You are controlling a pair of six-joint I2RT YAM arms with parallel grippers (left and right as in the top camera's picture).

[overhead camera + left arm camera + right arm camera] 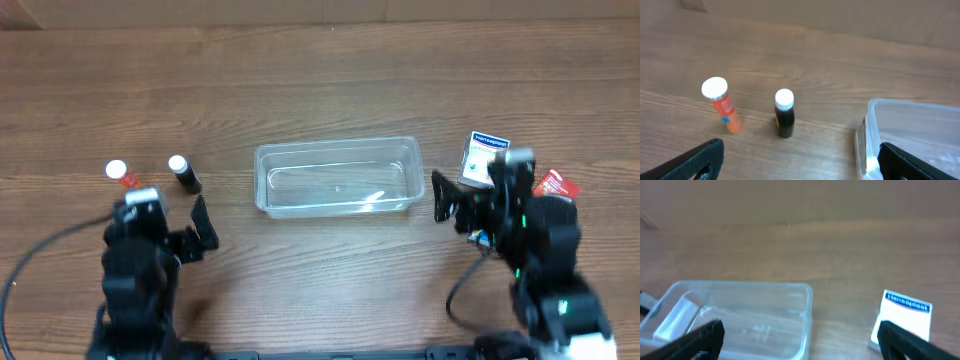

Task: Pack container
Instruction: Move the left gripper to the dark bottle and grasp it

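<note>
Wood-grain surface (330, 80), brown, carrying all items.

- Container (336, 146): clear tub at the centre of the surface, long side running left to right, lying between the two arms.
- Tube (122, 174): orange with a white cap, at far left. Its label is too small to read.
- Bottle (184, 174): dark with a white cap, just beside the tube, standing between it and the container and apart from both.
- Box (484, 158): white with a blue band, near the container's right end. The band's white writing is blurred, possibly "Hansaplast".
- Packet (556, 184): red, right of the box and partly hidden by the right arm. Its print is unreadable.
- Left tool (801, 147): fingers spread wide and holding nothing, facing the tube and bottle.
- Right tool (800, 327): fingers spread wide and holding nothing, facing the container and box.
</note>
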